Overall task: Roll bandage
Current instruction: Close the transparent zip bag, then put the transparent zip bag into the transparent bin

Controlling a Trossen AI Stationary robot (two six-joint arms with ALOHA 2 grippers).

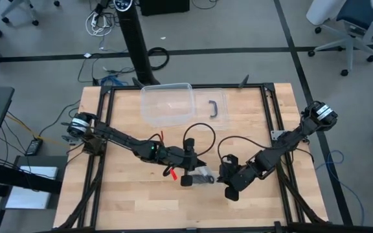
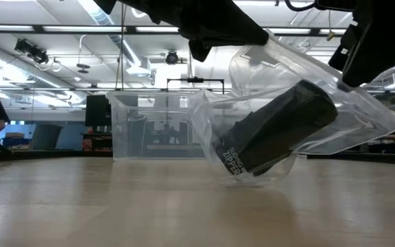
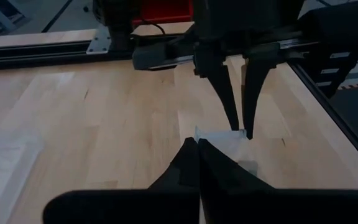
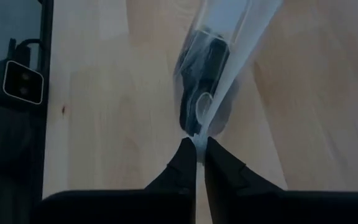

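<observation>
You see both grippers, left (image 1: 188,173) and right (image 1: 224,176), fingers pinched shut on the zip bag (image 2: 300,110), suspending the rolled bandage (image 2: 280,130) above the counter (image 1: 128,200), apparently for opening.

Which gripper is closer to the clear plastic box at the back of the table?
Left. The left gripper sits just in front of the clear plastic box; the right gripper is farther off, toward the table's right. Both pinch the plastic bag.

The bandage (image 2: 280,127) is matte black inside a clear plastic bag (image 2: 334,103) with white lettering. The table (image 1: 128,200) is pale wood grain; the box (image 1: 167,103) is clear with a black handle (image 1: 215,107).
</observation>
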